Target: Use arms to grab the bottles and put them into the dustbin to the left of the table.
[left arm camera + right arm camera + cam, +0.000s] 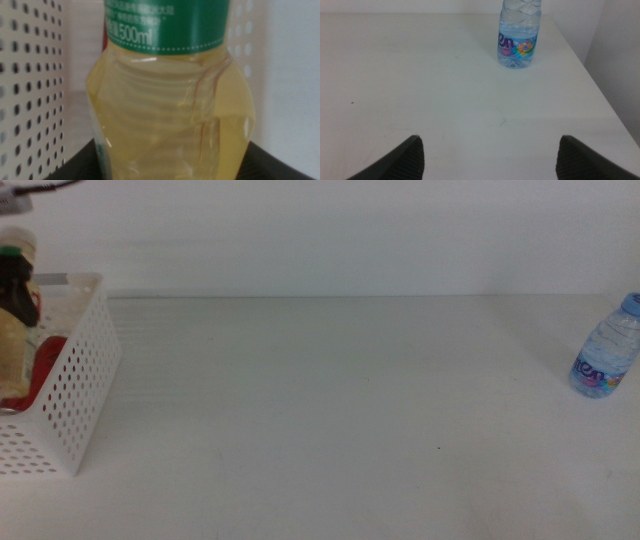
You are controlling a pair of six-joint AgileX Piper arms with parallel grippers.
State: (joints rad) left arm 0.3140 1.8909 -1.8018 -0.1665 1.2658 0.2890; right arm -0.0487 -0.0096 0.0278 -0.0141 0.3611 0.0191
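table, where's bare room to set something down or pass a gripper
The table is bare from the dustbin across to the water bottle. The dustbin is crowded: the left gripper holds the yellow bottle inside it, beside the red can.

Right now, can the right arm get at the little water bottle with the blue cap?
Probably yes. The right gripper has its jaws open and points toward the water bottle, which stands upright with only bare table between them. The left gripper is away at the dustbin, so it is not in the way.

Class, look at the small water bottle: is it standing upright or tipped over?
Upright: the water bottle stands on its base on the table, blue cap on top.
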